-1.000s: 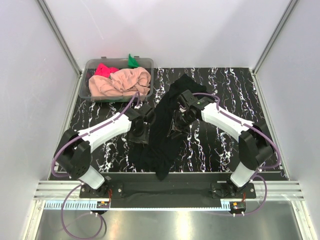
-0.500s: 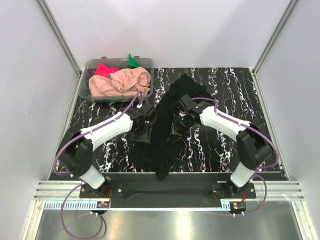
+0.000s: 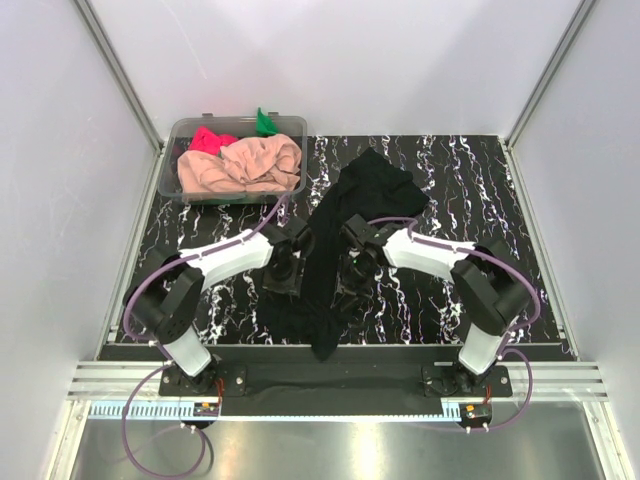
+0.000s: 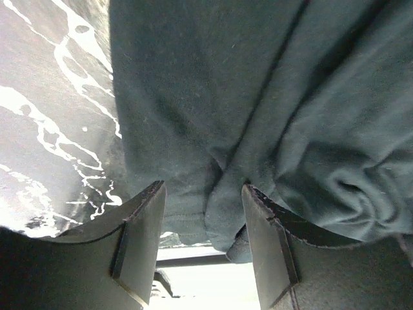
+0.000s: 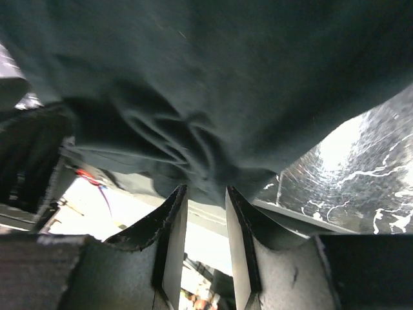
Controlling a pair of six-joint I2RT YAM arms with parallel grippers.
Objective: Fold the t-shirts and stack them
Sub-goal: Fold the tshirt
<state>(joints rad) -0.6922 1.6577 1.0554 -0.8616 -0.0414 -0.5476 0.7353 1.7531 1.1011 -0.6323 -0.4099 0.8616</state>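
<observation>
**A:** Top external: where is the black t-shirt?

**B:** It lies in a long rumpled strip between the two grippers. The left gripper is about half closed just above it, holding nothing. The right gripper is empty too, with its jaws narrower.

**A:** And the others?

**B:** They are beyond the left gripper, well apart from it. The peach-pink t-shirt, bright pink-red t-shirt and green t-shirt are heaped in a clear tub on the marbled table.
</observation>
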